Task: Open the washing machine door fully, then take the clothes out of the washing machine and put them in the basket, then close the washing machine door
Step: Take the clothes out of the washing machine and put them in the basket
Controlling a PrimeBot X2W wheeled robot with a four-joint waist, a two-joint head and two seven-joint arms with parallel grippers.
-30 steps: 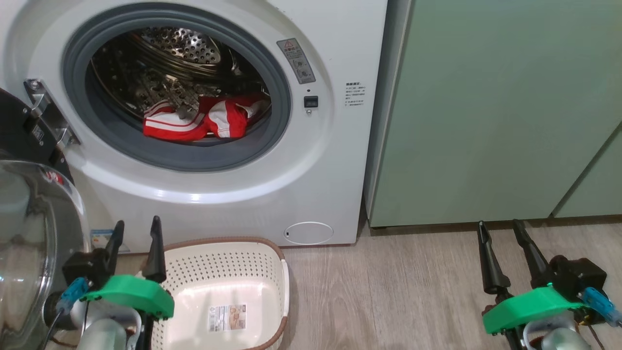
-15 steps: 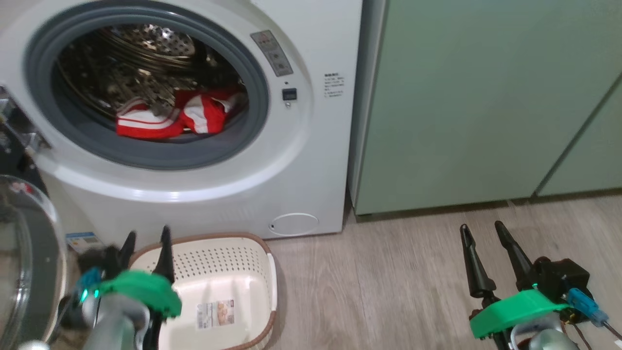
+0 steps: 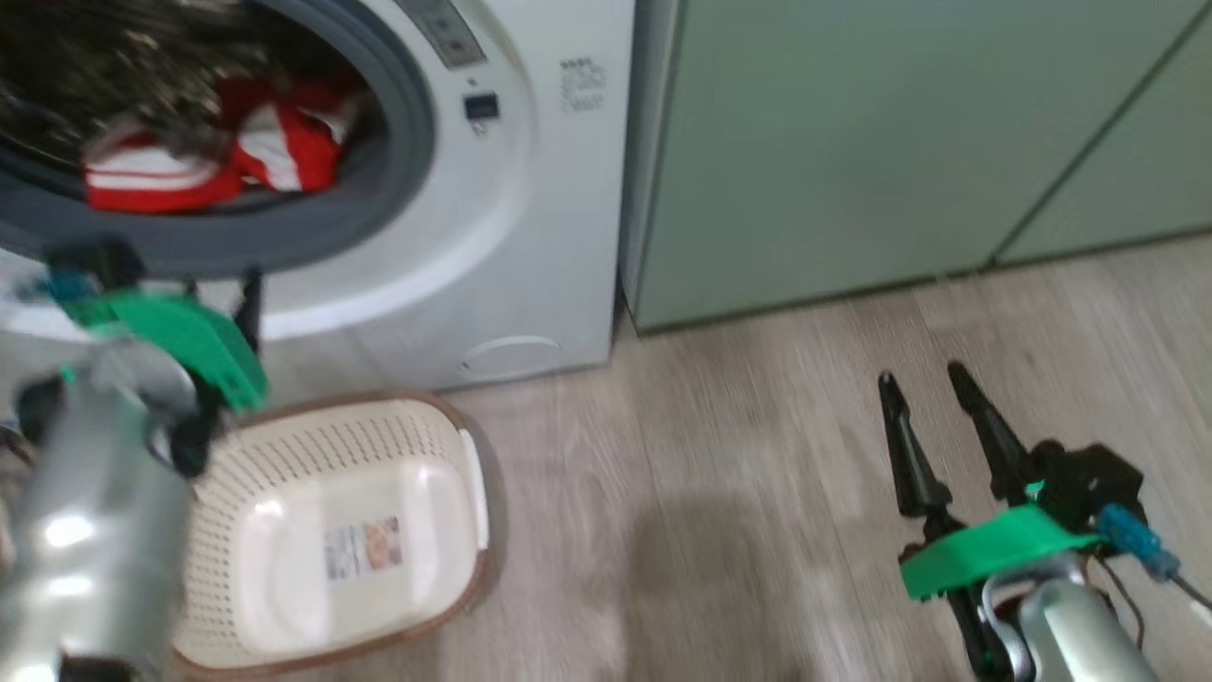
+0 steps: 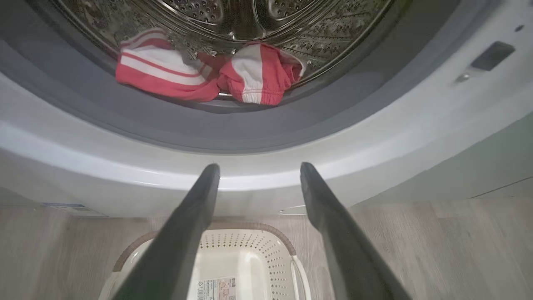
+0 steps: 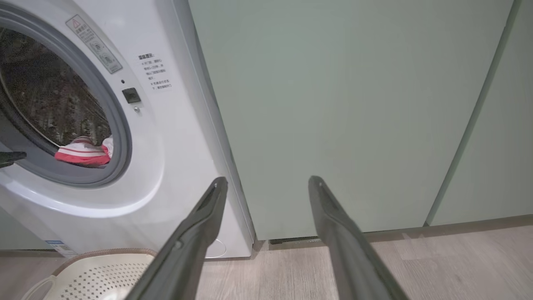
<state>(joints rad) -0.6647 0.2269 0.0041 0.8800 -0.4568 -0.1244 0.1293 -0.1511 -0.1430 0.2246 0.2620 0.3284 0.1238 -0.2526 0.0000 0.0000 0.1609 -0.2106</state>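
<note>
Clothes lie inside washing machine; left pincer, right pincer (both empty) spread wide.

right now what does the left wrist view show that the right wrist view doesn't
Left wrist view, not the right: the left tool, open; the full spread of the clothes, both red-and-white pieces; the label on the bottom of the basket.
Right wrist view, not the left: the right tool, open; the warning sticker and printed notice on the front of the washing machine.
Both: the washing machine, part of the clothes, the basket, the green cabinet, the wood floor.
</note>
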